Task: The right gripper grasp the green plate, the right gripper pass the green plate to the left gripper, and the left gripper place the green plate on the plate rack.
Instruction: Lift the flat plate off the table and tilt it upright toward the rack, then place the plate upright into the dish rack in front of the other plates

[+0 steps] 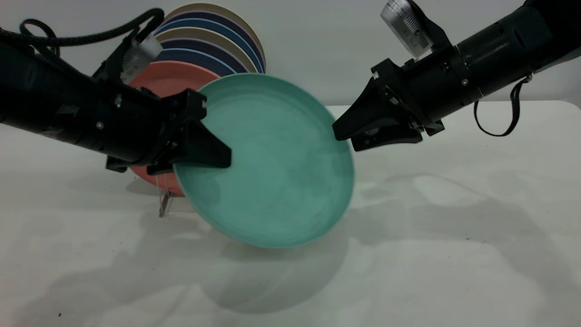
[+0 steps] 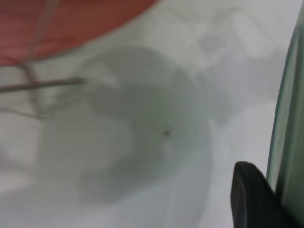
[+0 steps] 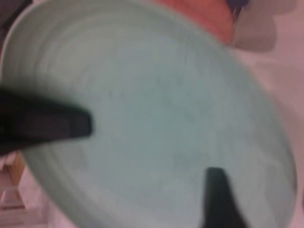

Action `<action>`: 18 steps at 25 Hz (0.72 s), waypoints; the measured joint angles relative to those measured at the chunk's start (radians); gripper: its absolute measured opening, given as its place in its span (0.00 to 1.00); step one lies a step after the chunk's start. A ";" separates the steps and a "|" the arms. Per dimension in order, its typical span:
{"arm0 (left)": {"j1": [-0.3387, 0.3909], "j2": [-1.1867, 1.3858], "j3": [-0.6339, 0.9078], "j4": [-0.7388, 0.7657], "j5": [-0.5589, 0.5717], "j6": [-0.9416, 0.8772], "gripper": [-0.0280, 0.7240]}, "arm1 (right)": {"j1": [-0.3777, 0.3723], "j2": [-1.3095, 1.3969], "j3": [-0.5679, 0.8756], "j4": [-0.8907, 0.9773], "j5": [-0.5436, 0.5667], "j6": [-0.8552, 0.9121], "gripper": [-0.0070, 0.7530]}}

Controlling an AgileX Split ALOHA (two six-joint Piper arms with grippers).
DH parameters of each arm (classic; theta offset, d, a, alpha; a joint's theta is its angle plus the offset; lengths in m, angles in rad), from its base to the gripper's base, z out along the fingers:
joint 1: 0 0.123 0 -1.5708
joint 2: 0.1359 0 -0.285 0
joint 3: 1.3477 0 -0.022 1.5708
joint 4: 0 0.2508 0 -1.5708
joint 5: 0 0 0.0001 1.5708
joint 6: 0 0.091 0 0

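Observation:
The green plate (image 1: 272, 168) hangs tilted in the air above the table. My left gripper (image 1: 224, 159) is shut on its left rim; in the left wrist view one finger (image 2: 251, 199) lies against the plate's edge (image 2: 287, 123). My right gripper (image 1: 344, 138) is at the upper right rim, its jaws a little apart, one finger in front of the plate and the other behind. The right wrist view shows the plate's face (image 3: 152, 118), my own finger (image 3: 218, 194) and the left gripper's finger (image 3: 47, 123). The plate rack's wire (image 1: 163, 197) shows below the left arm.
A salmon-pink plate (image 1: 168, 79) stands in the rack right behind the left gripper, with several blue, navy and beige plates (image 1: 213, 41) upright behind it. The rack's wire and the pink plate also show in the left wrist view (image 2: 42, 85). The white table (image 1: 454, 227) extends right.

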 joint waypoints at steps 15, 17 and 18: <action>0.000 -0.056 -0.418 1.137 0.203 -0.510 0.22 | -0.269 -0.078 0.000 -0.198 0.093 0.087 0.78; 0.000 -0.056 -0.512 1.296 0.265 -0.531 0.22 | -0.277 -0.078 0.000 -0.236 0.093 0.102 0.75; 0.000 -0.056 -0.547 1.349 0.292 -0.528 0.22 | -0.278 -0.078 0.000 -0.248 0.092 0.107 0.75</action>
